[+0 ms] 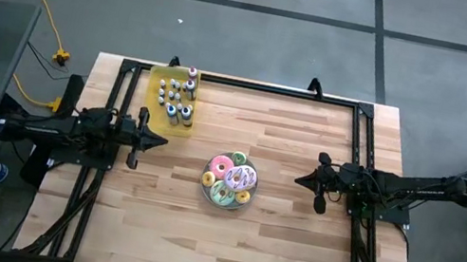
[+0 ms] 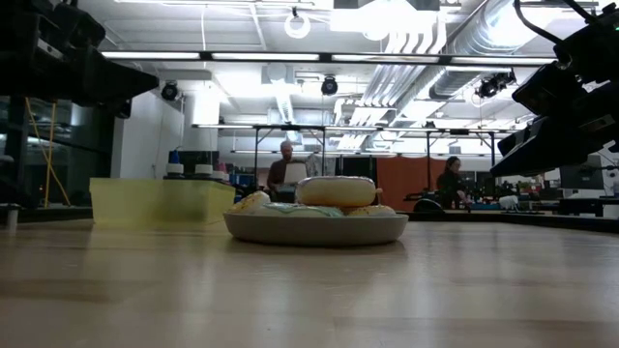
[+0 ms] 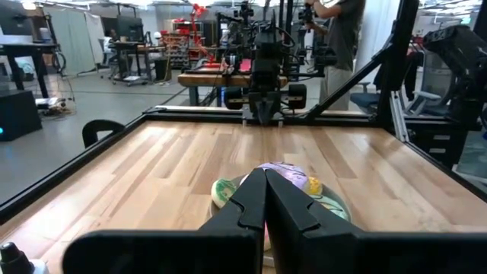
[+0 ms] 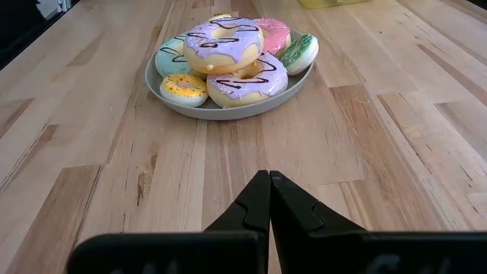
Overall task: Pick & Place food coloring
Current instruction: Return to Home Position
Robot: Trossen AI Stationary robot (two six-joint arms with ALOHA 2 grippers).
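- Shows the left fingers (image 3: 262, 183) pressed together, gripping nothing, raised over the left side of the desk (image 1: 271, 244).
- Shows the right fingers (image 4: 268, 183) likewise closed and empty, over the right side, pointing toward the left ones.
- Puts the plate (image 4: 228, 112) of doughnuts (image 4: 224, 44) between the two, apart from both.
- Places the bottles (image 1: 176, 97) upright in the yellow bin (image 1: 152, 102) at a desk corner, near the left fingers, well apart from the right.
- Reveals no bottle loose on the desk.
- Looks like sorting done, with only parking the arms left.
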